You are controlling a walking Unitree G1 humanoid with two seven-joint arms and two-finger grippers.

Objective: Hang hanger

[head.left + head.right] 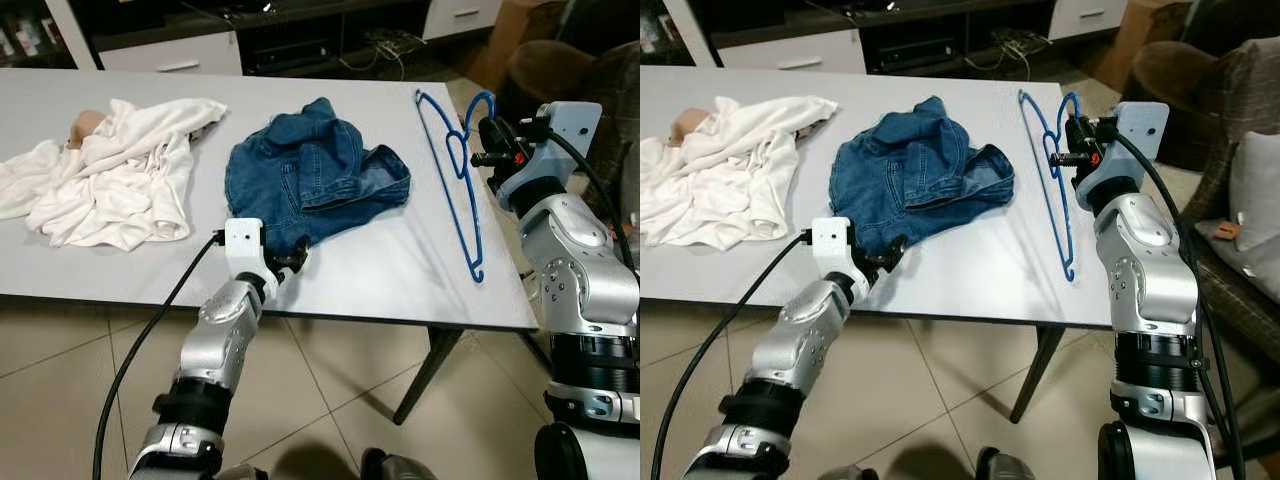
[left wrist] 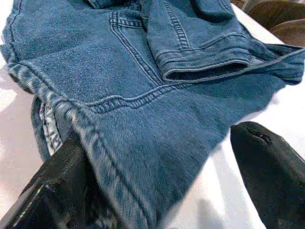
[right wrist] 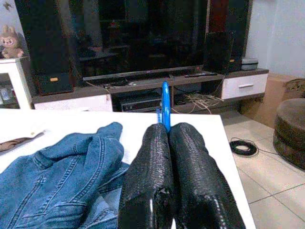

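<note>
Right gripper: jaws pinched on the blue hanger near its hook.
Left gripper: jaws wide, straddling the denim jacket hem.
Handling: hanger probably light, stiff, slippery.

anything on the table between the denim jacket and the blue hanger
No, that stretch is bare: in the left eye view only plain white table lies between the denim jacket and the blue hanger, which the right gripper holds.
</note>
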